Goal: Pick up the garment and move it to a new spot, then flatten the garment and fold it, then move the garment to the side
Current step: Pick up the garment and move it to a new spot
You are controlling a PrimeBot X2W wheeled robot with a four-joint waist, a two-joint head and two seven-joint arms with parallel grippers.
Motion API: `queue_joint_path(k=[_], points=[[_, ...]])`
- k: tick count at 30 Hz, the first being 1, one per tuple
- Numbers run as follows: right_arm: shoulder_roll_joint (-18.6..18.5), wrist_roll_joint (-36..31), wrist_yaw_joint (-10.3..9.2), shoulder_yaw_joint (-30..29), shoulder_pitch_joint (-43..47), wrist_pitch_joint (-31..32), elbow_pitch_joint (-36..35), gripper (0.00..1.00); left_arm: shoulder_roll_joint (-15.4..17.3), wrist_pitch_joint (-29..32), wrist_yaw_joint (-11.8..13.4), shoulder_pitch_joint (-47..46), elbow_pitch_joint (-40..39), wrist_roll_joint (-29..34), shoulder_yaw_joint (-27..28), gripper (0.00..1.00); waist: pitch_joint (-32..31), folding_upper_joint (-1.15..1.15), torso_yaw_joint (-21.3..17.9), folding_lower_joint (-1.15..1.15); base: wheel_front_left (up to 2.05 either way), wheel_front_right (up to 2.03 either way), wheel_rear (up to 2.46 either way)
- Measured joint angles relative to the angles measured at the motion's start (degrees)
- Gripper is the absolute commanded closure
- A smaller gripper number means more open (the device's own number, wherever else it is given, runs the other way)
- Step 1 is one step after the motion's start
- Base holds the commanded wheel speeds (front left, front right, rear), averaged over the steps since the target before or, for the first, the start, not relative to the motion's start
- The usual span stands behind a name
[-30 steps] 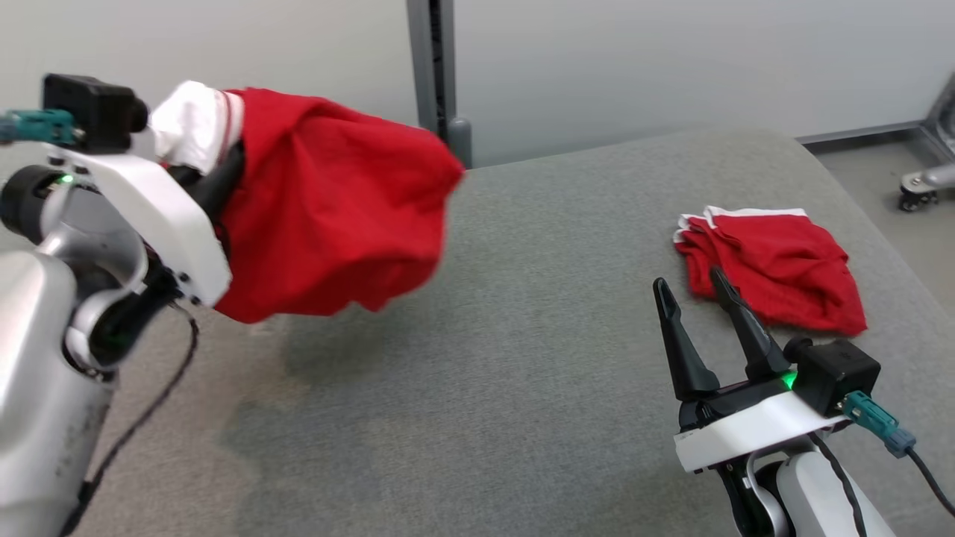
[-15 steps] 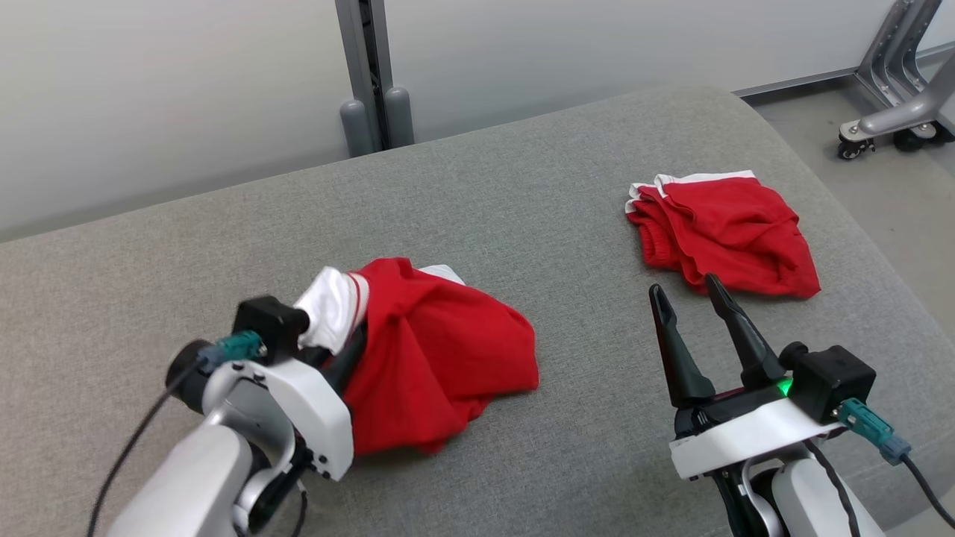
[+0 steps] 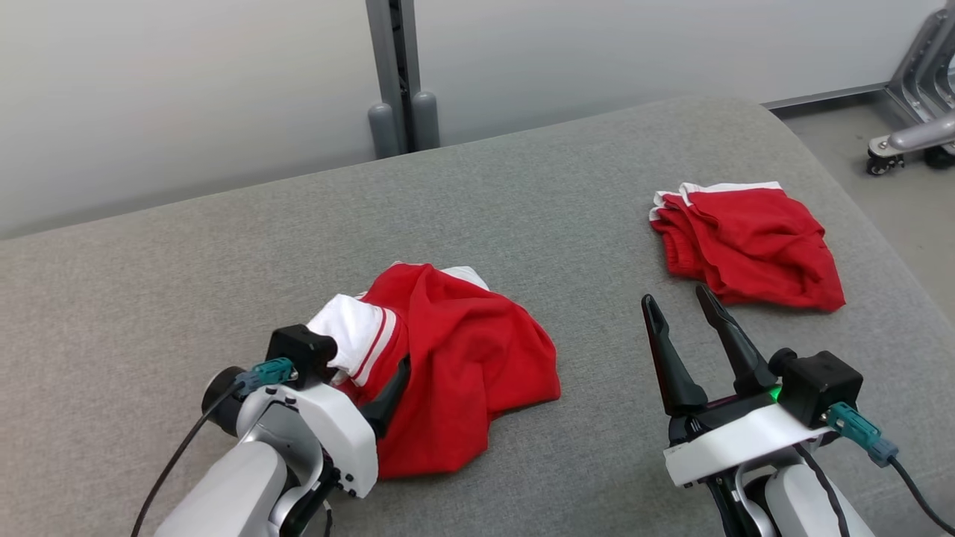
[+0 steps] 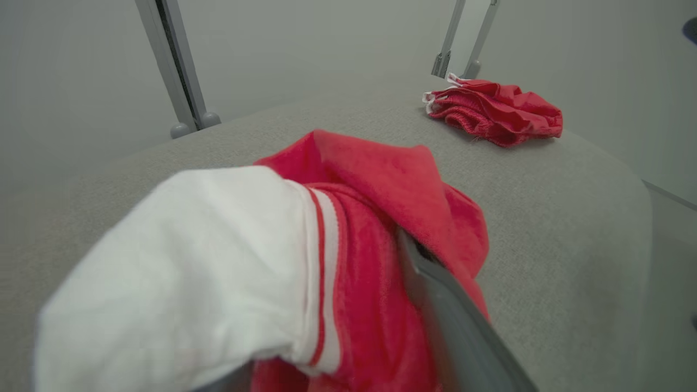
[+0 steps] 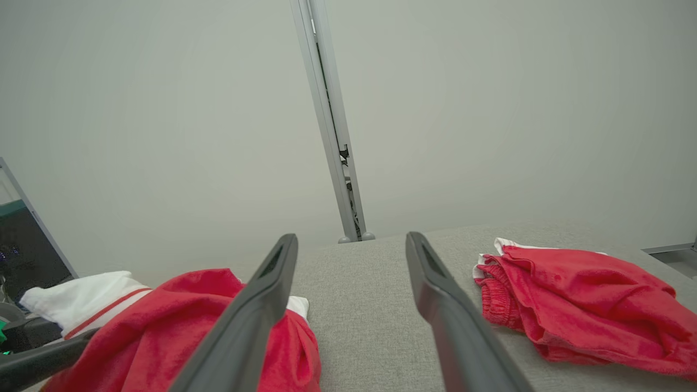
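Though the left gripper, at seven o'clock, and right gripper stand released, the garment drapes the left's fingers; pulling back could snag it.

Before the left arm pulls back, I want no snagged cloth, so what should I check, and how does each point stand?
1. Is the garment down on the cushion: ok, it lies there in a heap.
2. Are the left gripper jaws apart: ok.
3. Are its fingers free of cloth: not ok, the white sleeve drapes over them and red cloth lies between them.
4. Is the right gripper open and empty: ok.
5. Is the other garment out of the way: ok, it lies apart at the far right.
6. Is the garment flat: not ok, it is bunched.
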Motion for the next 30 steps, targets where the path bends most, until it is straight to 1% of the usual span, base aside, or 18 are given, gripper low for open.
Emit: queue_joint_path(k=[2,5,8,10,13,16,19,20,21,26,30], points=[[-0.02,-0.02,0.0,-0.19,0.04,0.0,0.04,0.0,0.22,-0.68,0.03,-0.14,-0.04,-0.01,0.32,0.0,-0.14,0.0,0.49,0.0,0.0,0.0,0.0],[-0.11,-0.19,0.0,-0.58,0.26,0.0,0.03,0.0,1.11,-1.57,0.78,-0.2,-1.37,-0.12,1.31,0.0,-0.41,0.0,1.27,0.0,0.0,0.0,0.0],[-0.27,-0.26,0.0,-1.25,0.68,0.0,-0.02,0.0,2.86,-2.09,1.69,-0.02,-3.94,-0.63,2.79,0.0,-0.83,0.0,2.09,0.0,0.0,0.0,0.0],[-0.43,-0.26,0.0,-1.49,0.89,0.0,-0.1,0.0,4.19,-2.57,2.76,0.63,-6.1,-0.94,4.04,0.0,-1.27,0.0,2.54,0.0,0.0,0.0,0.0],[-0.48,-0.26,0.0,-1.66,1.12,0.0,-0.36,0.0,6.31,-3.56,4.86,2.42,-9.48,-1.89,6.68,0.0,-1.92,0.0,3.16,0.0,0.0,0.0,0.0],[-0.65,-0.26,0.0,-2.02,1.46,0.0,-0.76,0.0,7.98,-5.08,7.57,4.73,-12.99,-2.61,9.55,0.0,-2.38,0.0,3.76,0.0,0.0,0.0,0.0],[-0.86,-0.27,0.0,-2.87,2.3,0.0,-1.23,0.0,8.36,-7.75,9.84,7.34,-15.97,-3.86,12.49,0.0,-2.54,0.0,4.61,0.0,0.0,0.0,0.0],[-0.85,-0.37,0.0,-3.74,2.81,0.0,-1.57,0.0,9.02,-9.2,11.29,9.38,-16.91,-3.86,13.72,0.0,-2.59,0.0,5.18,0.0,0.0,0.0,0.0],[-0.83,-0.47,0.0,-4.11,3.15,0.0,-1.78,0.0,9.34,-9.78,12.04,10.57,-17.16,-3.87,14.29,0.0,-2.58,0.0,5.44,0.0,0.0,0.0,0.0],[-0.53,-1.26,0.0,-6.06,4.78,0.0,-3.18,0.0,9.29,-12.51,15.12,15.83,-18.14,-4.46,17.41,0.0,-2.24,0.0,6.75,0.0,0.0,0.0,0.0],[-0.18,-1.65,0.0,-6.75,5.93,0.0,-3.7,0.0,7.22,-13.94,17.18,20.78,-19.26,-6.33,21.51,0.0,-2.14,0.0,7.46,0.0,0.0,0.0,0.0]])
